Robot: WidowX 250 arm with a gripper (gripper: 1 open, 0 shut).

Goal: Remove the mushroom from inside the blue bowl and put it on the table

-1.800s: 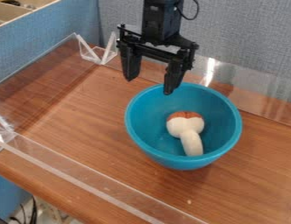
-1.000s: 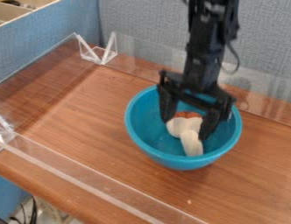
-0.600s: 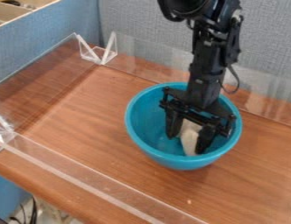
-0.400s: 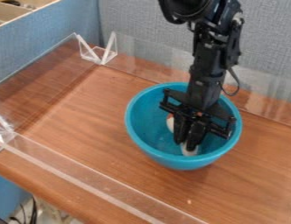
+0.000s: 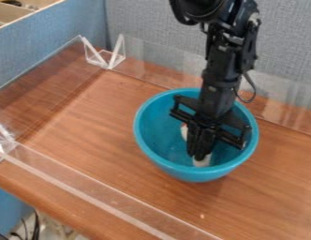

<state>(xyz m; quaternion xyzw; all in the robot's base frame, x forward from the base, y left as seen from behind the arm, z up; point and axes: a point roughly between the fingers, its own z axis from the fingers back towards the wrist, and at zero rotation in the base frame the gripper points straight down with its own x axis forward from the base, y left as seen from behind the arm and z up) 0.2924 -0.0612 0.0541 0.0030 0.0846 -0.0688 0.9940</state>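
Note:
The teal-blue bowl (image 5: 158, 141) sits on the wood-grain table (image 5: 83, 122), right of centre. My black gripper (image 5: 204, 150) reaches straight down into the bowl, its fingers drawn together around the cream stem of the mushroom (image 5: 210, 161), which lies on the bowl's floor. Only slivers of the stem show beside the fingers; the cap is partly hidden behind them. The arm rises from the bowl toward the top of the view.
Clear acrylic walls (image 5: 46, 70) run along the table's left, back and front edges. A small clear stand (image 5: 106, 52) sits at the back left corner. A blue partition stands behind the table.
The gripper came down into the bowl and its fingers closed from wide open onto the mushroom. The bowl has not shifted.

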